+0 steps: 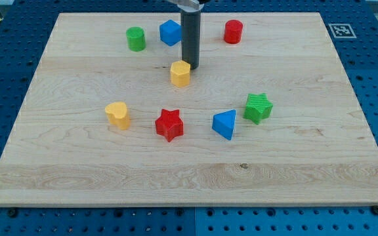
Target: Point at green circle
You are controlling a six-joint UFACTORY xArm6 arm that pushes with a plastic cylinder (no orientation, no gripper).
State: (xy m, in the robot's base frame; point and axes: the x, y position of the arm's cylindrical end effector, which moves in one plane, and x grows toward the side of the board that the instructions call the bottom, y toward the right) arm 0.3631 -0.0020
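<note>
The green circle (pixel 136 39) is a short green cylinder at the view's upper left on the wooden board (pixel 294 177). My tip (pixel 189 67) is the lower end of a dark rod coming down from the view's top. It stands just above and to the right of the yellow hexagon block (pixel 180 73), touching or nearly touching it. The tip is well to the right of and below the green circle, with the blue block (pixel 170 32) between them.
A red cylinder (pixel 233 31) stands at the upper right. A yellow heart (pixel 117 114), a red star (pixel 169 124), a blue triangle (pixel 225 124) and a green star (pixel 258 107) lie in an arc across the middle. A marker tag (pixel 340 29) sits at the board's top right corner.
</note>
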